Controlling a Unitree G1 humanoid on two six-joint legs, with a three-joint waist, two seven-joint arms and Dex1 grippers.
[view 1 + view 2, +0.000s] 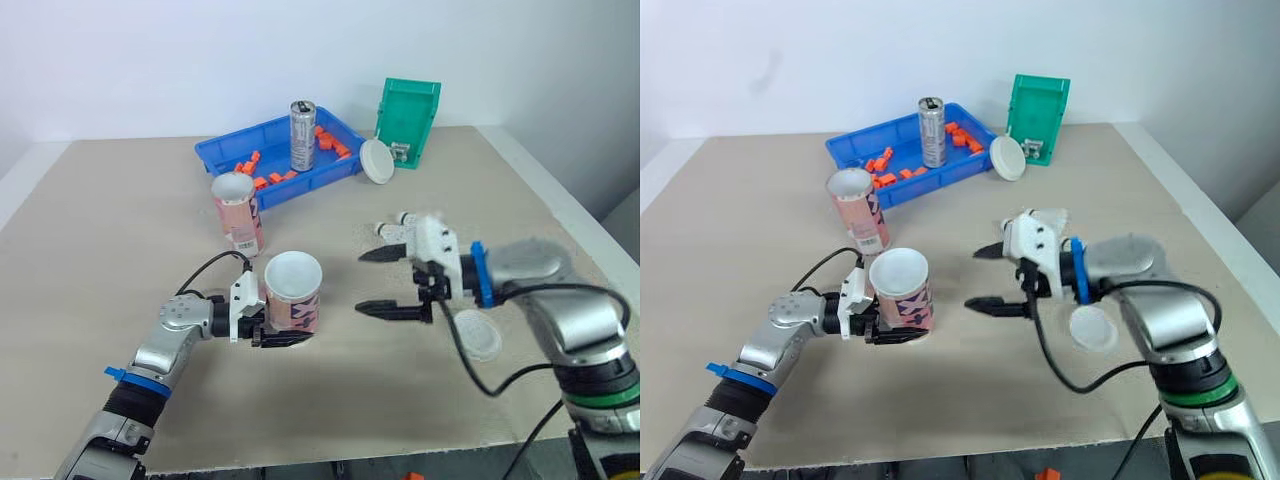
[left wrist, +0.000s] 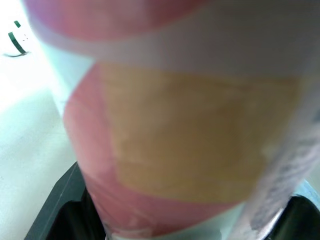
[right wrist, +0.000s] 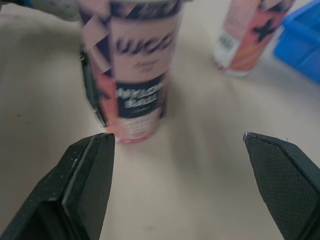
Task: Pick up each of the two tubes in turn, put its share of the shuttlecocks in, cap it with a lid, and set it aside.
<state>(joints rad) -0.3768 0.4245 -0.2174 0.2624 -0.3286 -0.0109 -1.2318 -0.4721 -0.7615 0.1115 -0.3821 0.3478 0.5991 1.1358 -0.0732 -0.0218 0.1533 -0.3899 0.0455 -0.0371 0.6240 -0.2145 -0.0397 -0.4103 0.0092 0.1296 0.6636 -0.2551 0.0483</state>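
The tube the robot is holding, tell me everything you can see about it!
The held tube is round and cardboard-looking, pink with dark patterns and printed words, white inside. It stands upright with its top open, no lid on. The left end effector grips it low down, near the front of the table.

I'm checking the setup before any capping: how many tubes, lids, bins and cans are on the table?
Tubes: 2, held tube, standing tube
Lids: 2, leaning lid, flat lid
Bins: 2, blue bin, green bin
Cans: 1, can
Total: 7
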